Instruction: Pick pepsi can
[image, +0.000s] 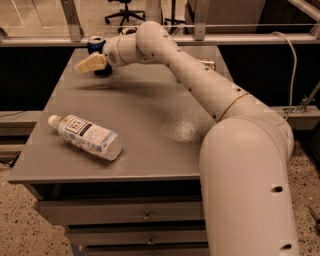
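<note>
pepsi can (95, 43) half hidden behind gripper (85, 65), far left

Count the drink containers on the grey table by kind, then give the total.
Cans: 2, the pepsi can at the far left, just behind the gripper, and a gold can at the far right.
Bottles: 1, the plastic bottle lying on its side.
Total: 3.

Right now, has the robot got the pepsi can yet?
Not yet. Done: the arm stretches across the table, and the gripper is right in front of the can at the far left corner. In hand: lining up on the can; no grip can be seen. Left: grab it and lift it, since the can looks to stand on the table. The bottle lies near the front.
</note>
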